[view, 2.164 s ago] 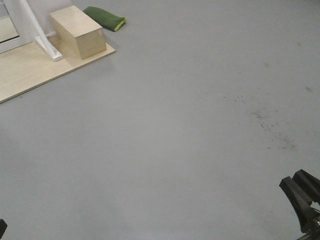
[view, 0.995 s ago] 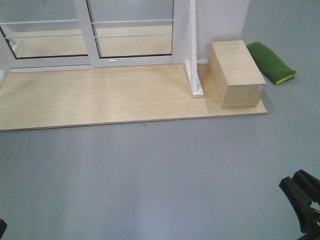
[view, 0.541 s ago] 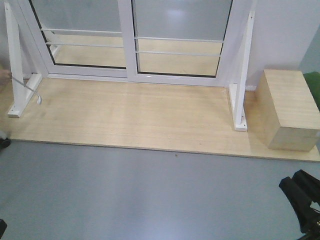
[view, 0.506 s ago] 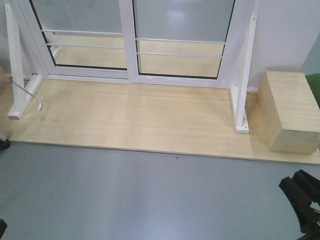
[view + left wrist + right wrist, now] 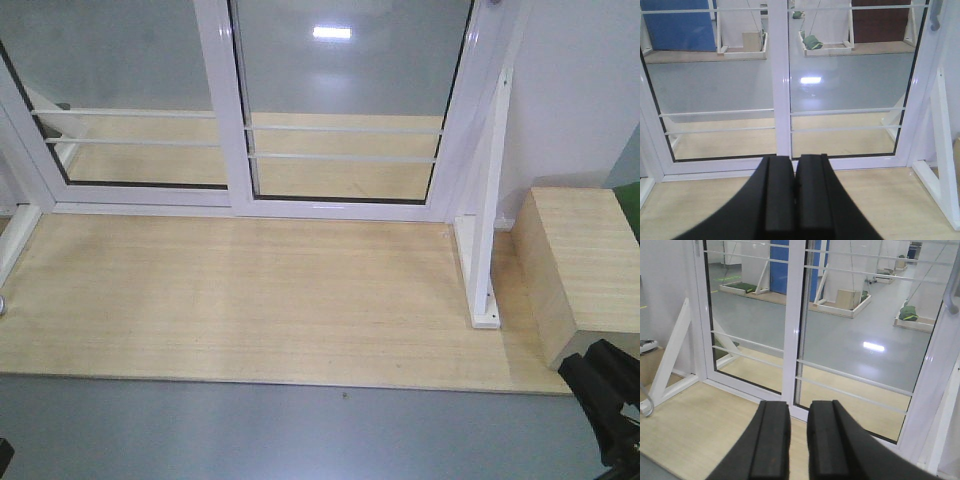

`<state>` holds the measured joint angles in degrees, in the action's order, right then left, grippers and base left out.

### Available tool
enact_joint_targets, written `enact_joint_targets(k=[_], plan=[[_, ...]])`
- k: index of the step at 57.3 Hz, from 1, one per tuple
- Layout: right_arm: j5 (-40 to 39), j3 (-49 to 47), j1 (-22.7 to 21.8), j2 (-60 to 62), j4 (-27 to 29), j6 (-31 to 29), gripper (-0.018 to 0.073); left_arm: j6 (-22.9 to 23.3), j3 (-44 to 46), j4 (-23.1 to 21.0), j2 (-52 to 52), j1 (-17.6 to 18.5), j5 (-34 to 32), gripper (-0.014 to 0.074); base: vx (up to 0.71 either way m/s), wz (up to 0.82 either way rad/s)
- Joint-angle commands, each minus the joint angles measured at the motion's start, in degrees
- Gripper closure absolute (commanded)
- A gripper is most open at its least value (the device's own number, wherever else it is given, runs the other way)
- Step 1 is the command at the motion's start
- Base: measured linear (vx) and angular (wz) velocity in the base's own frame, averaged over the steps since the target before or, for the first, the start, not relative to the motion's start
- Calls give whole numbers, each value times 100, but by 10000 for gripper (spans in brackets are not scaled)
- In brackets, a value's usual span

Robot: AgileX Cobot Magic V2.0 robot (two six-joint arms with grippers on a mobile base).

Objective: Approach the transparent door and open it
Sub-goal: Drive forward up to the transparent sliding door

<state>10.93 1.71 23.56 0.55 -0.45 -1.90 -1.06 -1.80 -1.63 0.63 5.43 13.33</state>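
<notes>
Front view: the transparent door (image 5: 345, 90), a tall clear-glass panel in a white metal frame, fills the upper centre of the frame. It runs from the middle post to the right-hand stile. Its paired thin white horizontal bars (image 5: 345, 128) cross the lower glass. The twin white-framed glass panel (image 5: 120, 70) sits just beside it in the upper left and shows no handle.

Both panels stand at the back edge of the pale wooden platform (image 5: 250, 300), which covers the middle of the picture. A strip of grey floor (image 5: 250, 435) shows along the bottom. A white triangular metal brace (image 5: 487, 230) props the frame at right. A light wooden box (image 5: 585, 260) sits just beside the brace at the right edge.

On the left wrist view, the left gripper (image 5: 795, 162) sits bottom centre with its black fingers pressed together and nothing between them. It points at the middle post. The curved grey pull handle (image 5: 936, 12) peeks in at the upper right corner (only its lower end shows).

On the right wrist view, the right gripper (image 5: 799, 410) is at bottom centre. It has a narrow gap between its fingers and holds nothing. The handle is at the far right edge, well apart from it.
</notes>
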Motion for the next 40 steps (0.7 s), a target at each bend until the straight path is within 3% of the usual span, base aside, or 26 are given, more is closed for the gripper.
enact_joint_targets(k=[1,40], plan=[[-476,21,-27,91,-26,-22,342,36,-71,-17,80,31,-451,603,47,-13],[-469,21,-27,91,-26,-22,342,36,-71,-17,80,31,-451,603,46,-6]])
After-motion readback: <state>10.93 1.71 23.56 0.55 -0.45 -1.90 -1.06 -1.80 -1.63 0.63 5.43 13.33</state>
